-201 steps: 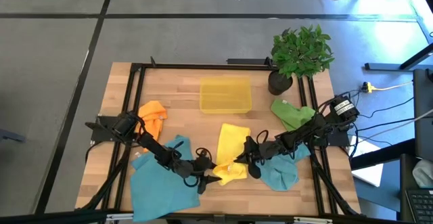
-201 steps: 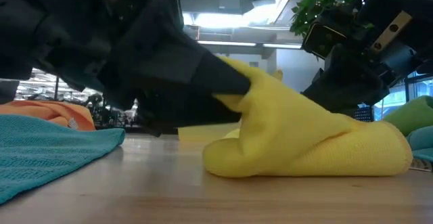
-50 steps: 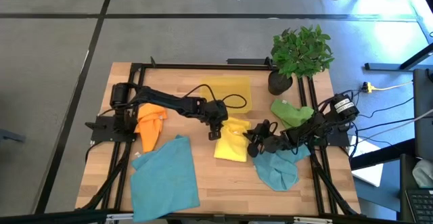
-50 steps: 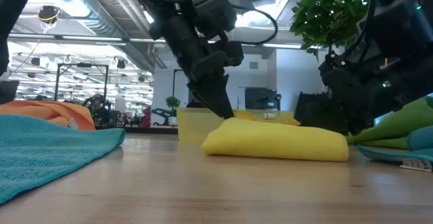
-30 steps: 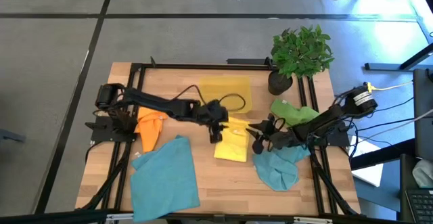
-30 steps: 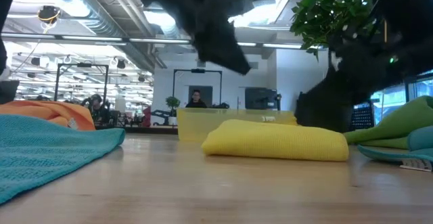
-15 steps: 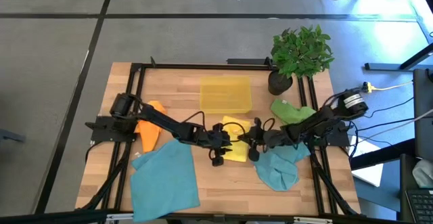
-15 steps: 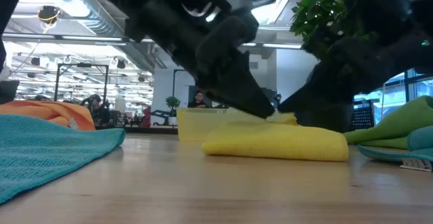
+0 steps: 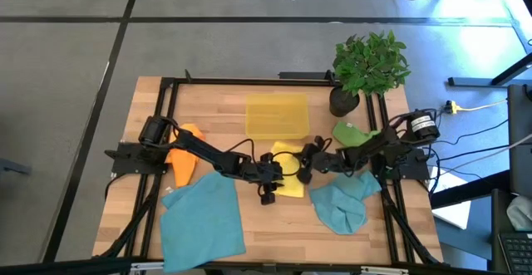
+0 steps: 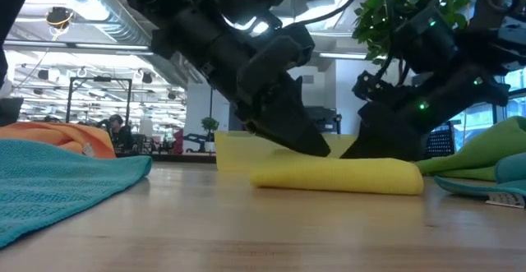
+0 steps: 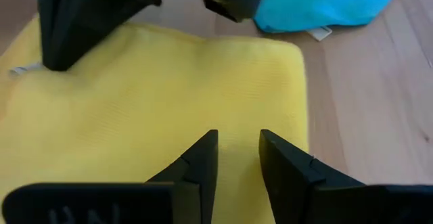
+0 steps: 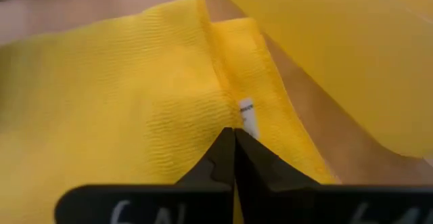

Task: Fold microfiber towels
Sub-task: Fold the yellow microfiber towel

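In the high view the folded yellow towel (image 9: pixel 287 171) lies at the centre of the wooden surface (image 9: pixel 216 113), just below the yellow plastic bin (image 9: pixel 277 115). Both arms meet over it. The left gripper (image 9: pixel 268 178) reaches in from the left of the frame and sits at the towel's left edge; its jaws stand a narrow gap apart, tips resting on the yellow cloth and holding nothing, as the left wrist view shows (image 11: pixel 237 158). The right gripper (image 9: pixel 304 165) comes in from the right and sits at the towel's upper right edge. Its jaws are pressed fully together, tips down on the cloth beside a small white tag (image 12: pixel 247 110) at the fold; whether any fabric is pinched between them cannot be told.

In the low view the yellow towel (image 10: pixel 345 176) lies flat as a low, thick fold, with the left arm's dark fingers touching its left part and the right arm standing behind its right part.

A large teal towel (image 9: pixel 202 217) is spread at the lower left of the high view, and a second, crumpled teal towel (image 9: pixel 341 207) lies at lower right. The orange towel (image 9: pixel 184 152) is bunched at the left edge, under the left arm. The green towel (image 9: pixel 356 135) lies at the right, below the potted plant (image 9: pixel 370 63).
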### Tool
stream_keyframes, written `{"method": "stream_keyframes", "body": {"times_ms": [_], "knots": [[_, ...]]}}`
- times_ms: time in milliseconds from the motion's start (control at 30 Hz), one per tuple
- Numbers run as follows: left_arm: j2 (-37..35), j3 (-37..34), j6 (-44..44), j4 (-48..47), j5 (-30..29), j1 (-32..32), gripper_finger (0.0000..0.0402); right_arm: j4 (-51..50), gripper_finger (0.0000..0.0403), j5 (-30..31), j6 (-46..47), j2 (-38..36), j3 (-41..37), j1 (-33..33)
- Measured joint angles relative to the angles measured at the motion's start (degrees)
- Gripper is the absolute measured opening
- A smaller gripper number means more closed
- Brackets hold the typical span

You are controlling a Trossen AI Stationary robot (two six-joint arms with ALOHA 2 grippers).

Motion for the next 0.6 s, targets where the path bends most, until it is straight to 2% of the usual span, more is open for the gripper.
{"method": "stream_keyframes", "body": {"times_ms": [300, 367, 467, 600], "knots": [[-0.5, 0.0, 0.0, -0.1, 0.0, 0.0, 0.0099, -0.3, 0.0017, 0.2, 0.3, -2.1, -0.1, 0.5], [-1.2, 0.0, 0.2, -0.7, 0.0, -0.3, 0.0099, -1.0, 0.0014, 0.1, -0.9, -5.0, -0.4, 1.6], [-3.7, 0.0, 1.4, -3.3, -0.7, -1.2, 0.0099, -7.4, 0.0007, 1.8, -1.6, -12.1, -1.8, 3.3], [-8.3, -0.3, 5.3, -6.0, -7.2, -3.5, 0.0099, -9.5, 0.0006, 8.7, -3.6, -22.6, -5.1, 6.9]]}}
